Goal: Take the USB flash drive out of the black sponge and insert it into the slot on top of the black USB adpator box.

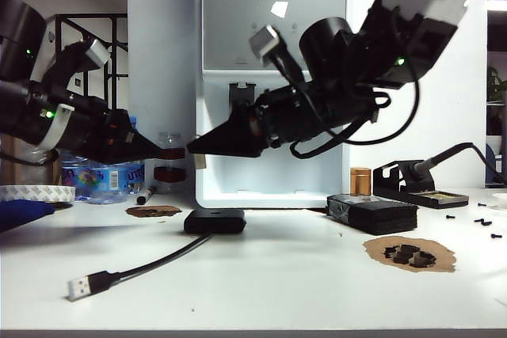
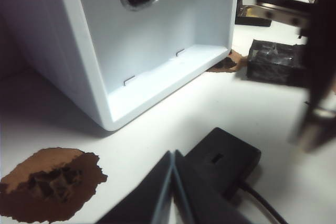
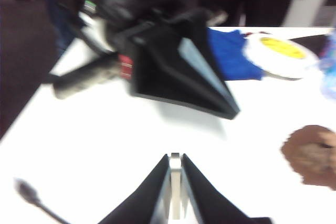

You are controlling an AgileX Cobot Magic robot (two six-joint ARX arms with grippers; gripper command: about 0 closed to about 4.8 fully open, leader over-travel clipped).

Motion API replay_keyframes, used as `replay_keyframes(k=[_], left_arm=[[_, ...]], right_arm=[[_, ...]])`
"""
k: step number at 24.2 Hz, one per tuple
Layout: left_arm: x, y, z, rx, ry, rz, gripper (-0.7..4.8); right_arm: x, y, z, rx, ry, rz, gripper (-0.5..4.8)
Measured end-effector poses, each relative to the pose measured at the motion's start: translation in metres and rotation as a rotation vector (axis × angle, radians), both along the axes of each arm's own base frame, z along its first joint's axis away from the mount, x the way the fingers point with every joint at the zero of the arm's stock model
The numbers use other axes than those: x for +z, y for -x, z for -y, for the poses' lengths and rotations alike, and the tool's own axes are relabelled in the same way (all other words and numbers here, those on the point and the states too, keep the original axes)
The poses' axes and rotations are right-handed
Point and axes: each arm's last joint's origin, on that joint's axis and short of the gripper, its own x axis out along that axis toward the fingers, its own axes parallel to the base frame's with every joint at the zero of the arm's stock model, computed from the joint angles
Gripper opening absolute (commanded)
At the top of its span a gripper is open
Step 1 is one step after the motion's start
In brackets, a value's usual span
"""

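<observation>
My right gripper (image 3: 175, 155) is shut on the USB flash drive (image 3: 175, 169), a small silver stick whose end shows between the fingertips. In the exterior view the right gripper (image 1: 194, 148) hangs above the black USB adaptor box (image 1: 215, 220), a little to its left. My left gripper (image 1: 179, 150) points at it tip to tip; it is shut and holds nothing. In the left wrist view the left gripper (image 2: 173, 153) hovers next to the adaptor box (image 2: 231, 166), whose slot (image 2: 214, 157) faces up. The black sponge (image 1: 372, 214) lies to the right.
A white water dispenser (image 1: 273, 85) stands right behind the adaptor box. The box's cable runs to a silver plug (image 1: 79, 286) at front left. A soldering stand (image 1: 412, 184), foam scraps on a brown patch (image 1: 409, 255), bottles (image 1: 103, 178), a tape roll (image 1: 36, 193).
</observation>
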Motion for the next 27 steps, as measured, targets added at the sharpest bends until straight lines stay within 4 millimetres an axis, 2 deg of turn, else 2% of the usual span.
replay_keyframes(k=[6,9,13,15,20,22,24,27], left_arm=[[-0.003,0.000,-0.008,-0.035,-0.005,-0.039,-0.04],[-0.001,0.003,-0.025,-0.067,-0.002,-0.075,-0.04],[0.015,0.007,-0.049,-0.091,0.018,-0.062,-0.04],[0.024,0.017,-0.061,-0.146,0.029,-0.084,-0.04],[0.028,0.030,-0.063,-0.212,0.028,-0.146,-0.04],[0.027,0.036,-0.062,-0.268,0.027,-0.166,-0.04],[0.027,0.037,-0.062,-0.276,0.023,-0.164,-0.04],[0.027,0.037,-0.068,-0.283,0.008,-0.130,-0.04]], right_arm=[[0.005,-0.015,-0.002,-0.015,0.036,0.101,-0.03],[-0.002,-0.019,0.007,-0.019,0.073,0.111,-0.03],[-0.012,-0.025,0.025,-0.038,0.124,0.090,-0.03],[-0.017,-0.025,0.028,-0.025,0.133,0.081,-0.03],[-0.023,-0.025,0.026,0.045,0.079,0.066,-0.03],[-0.034,-0.027,0.025,0.044,0.078,0.059,-0.03],[-0.040,-0.031,0.024,0.037,0.059,0.062,-0.03],[-0.040,-0.037,0.021,0.013,0.006,0.089,-0.03]])
